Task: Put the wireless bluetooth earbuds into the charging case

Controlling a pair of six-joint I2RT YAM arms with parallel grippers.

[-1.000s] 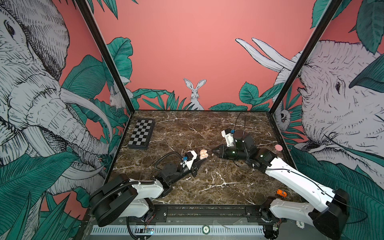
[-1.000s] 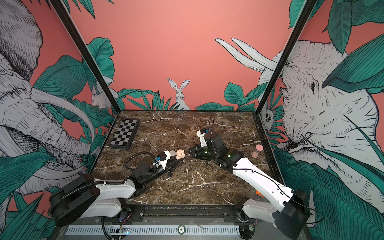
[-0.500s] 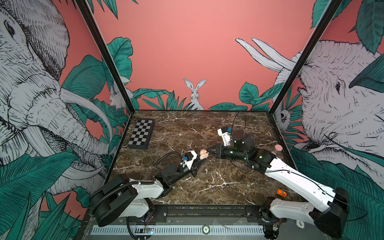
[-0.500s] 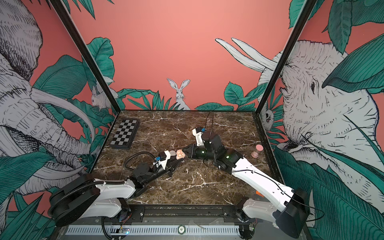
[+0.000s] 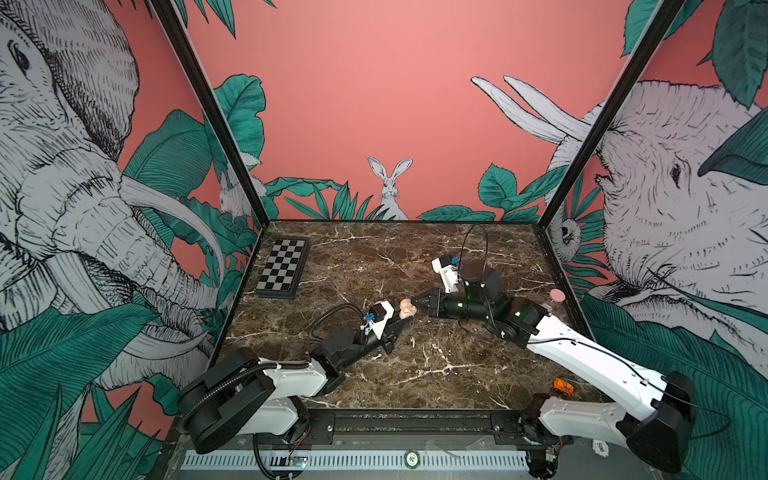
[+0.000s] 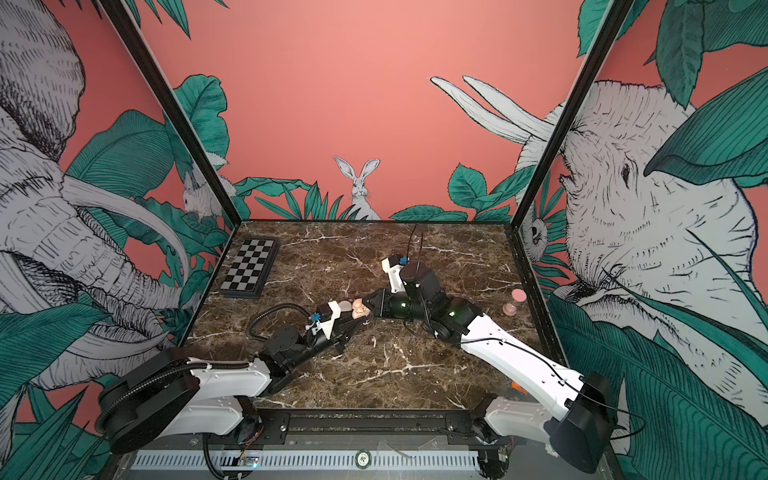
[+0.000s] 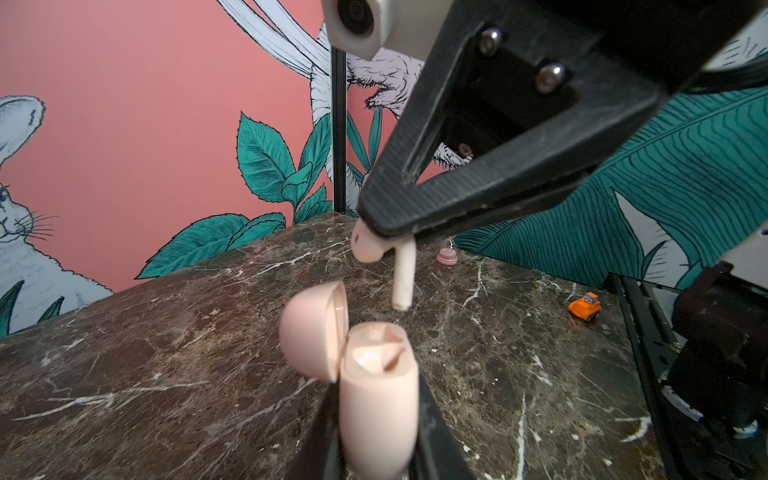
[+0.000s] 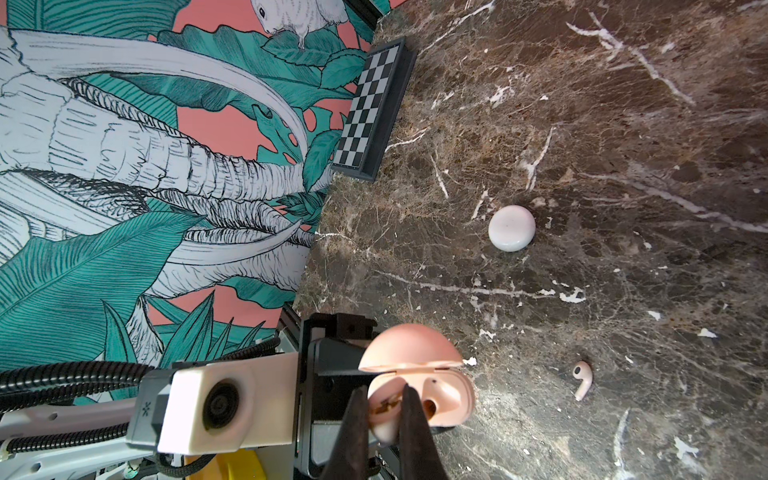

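Item: pale pink, rounded plastic charging case (image 7: 377, 397), lid hinged open, raised off the dark brown veined marble bench (image 5: 415, 374) and clamped by its lower body in the left end effector (image 7: 377, 419), mouth up. Both sockets look empty, though the one under the right fingers is partly hidden in the right wrist view. Item: first pinkish-white plastic earbud (image 7: 366, 249), pinched at the bulb by the closed right end effector (image 8: 383, 401). Its stem hangs down with the tip just above the case mouth, a little to one side and not yet in a socket. Item: second pinkish-white earbud (image 8: 582, 379), lying loose on the bench near the case, untouched. Other stock, not part of the job: white round puck-like case (image 8: 512, 228), shut, on the bench; black-and-white folding chessboard (image 5: 284, 269) by the left wall; small orange toy car (image 7: 586, 306) at the front right. Status, as judged: case opened and presented, first earbud picked up and brought over it, so roughly a third done. Outstanding: line up and lower the first stem, release, then fetch and seat the second earbud.
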